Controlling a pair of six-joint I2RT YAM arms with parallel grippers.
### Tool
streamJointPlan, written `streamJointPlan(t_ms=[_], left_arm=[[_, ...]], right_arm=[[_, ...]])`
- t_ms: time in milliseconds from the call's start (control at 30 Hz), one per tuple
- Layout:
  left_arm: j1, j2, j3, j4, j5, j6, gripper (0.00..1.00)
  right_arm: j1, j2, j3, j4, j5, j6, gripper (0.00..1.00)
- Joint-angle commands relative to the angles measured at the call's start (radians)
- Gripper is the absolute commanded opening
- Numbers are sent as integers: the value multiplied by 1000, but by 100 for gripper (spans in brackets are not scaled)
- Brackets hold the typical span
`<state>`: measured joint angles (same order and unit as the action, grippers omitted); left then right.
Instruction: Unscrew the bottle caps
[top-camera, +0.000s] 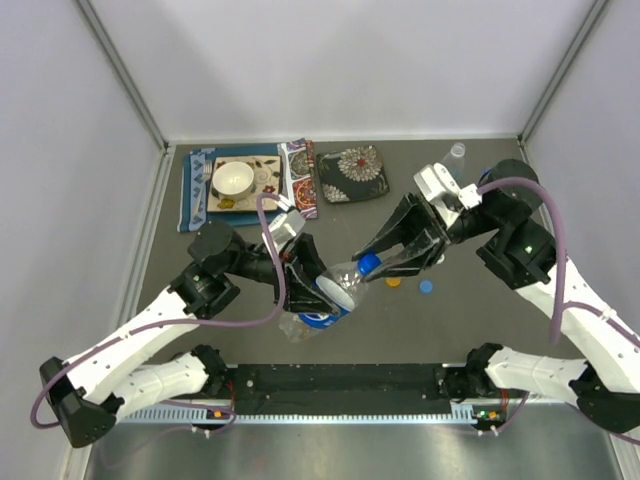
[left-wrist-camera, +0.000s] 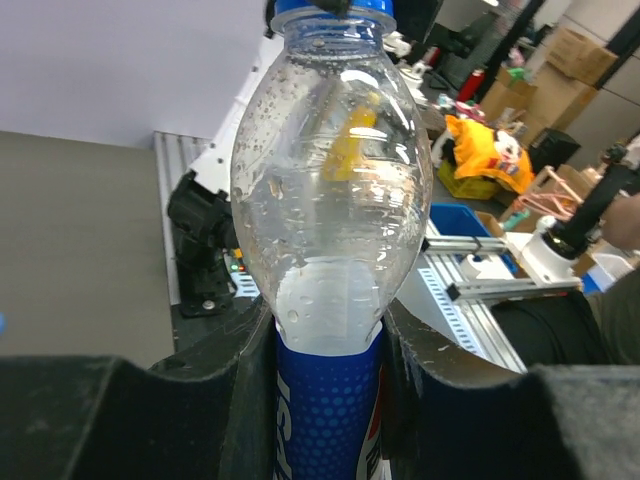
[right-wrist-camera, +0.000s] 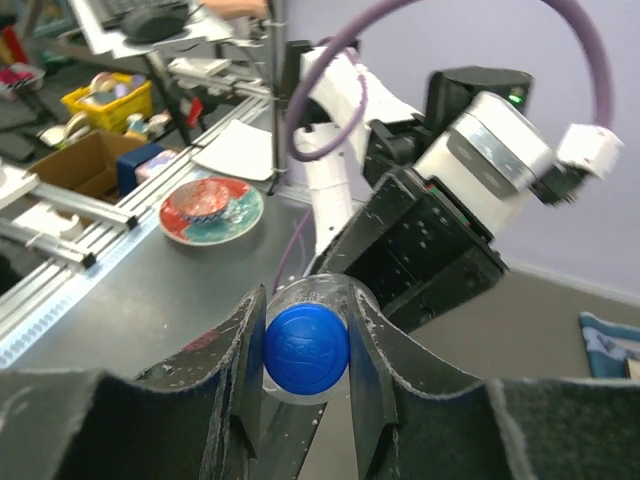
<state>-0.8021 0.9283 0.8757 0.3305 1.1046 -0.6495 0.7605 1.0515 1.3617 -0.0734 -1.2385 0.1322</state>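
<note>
My left gripper (top-camera: 318, 288) is shut on the clear bottle with the blue-red label (top-camera: 338, 283) and holds it tilted above the table. In the left wrist view the bottle (left-wrist-camera: 330, 200) stands between the fingers (left-wrist-camera: 240, 390), my gripper (left-wrist-camera: 330, 345) clamped on the label. My right gripper (top-camera: 374, 263) is shut on its blue cap (top-camera: 369, 263). In the right wrist view the cap (right-wrist-camera: 306, 347) sits squeezed between both fingers, my gripper (right-wrist-camera: 306, 340) around it. The bottle's clear lower end sticks out under the left gripper. A small clear bottle (top-camera: 457, 152) stands at the back right.
A loose orange cap (top-camera: 393, 281) and a loose blue cap (top-camera: 426, 287) lie on the table below the right gripper. A patterned placemat (top-camera: 198, 195) with a plate and white bowl (top-camera: 232, 178) lies at the back left, a dark patterned plate (top-camera: 352, 173) beside it.
</note>
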Motion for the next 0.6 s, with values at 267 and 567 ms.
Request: streamJointPlan(t_ms=[267,567], left_arm=[[23,-57,138,-478,-455,471,30],[-94,-51,137,-507,-874,594,31]], right_arm=[[-15,-85,105,-101,660,69,76],[-15,-6,175,-199,1050,305,73]])
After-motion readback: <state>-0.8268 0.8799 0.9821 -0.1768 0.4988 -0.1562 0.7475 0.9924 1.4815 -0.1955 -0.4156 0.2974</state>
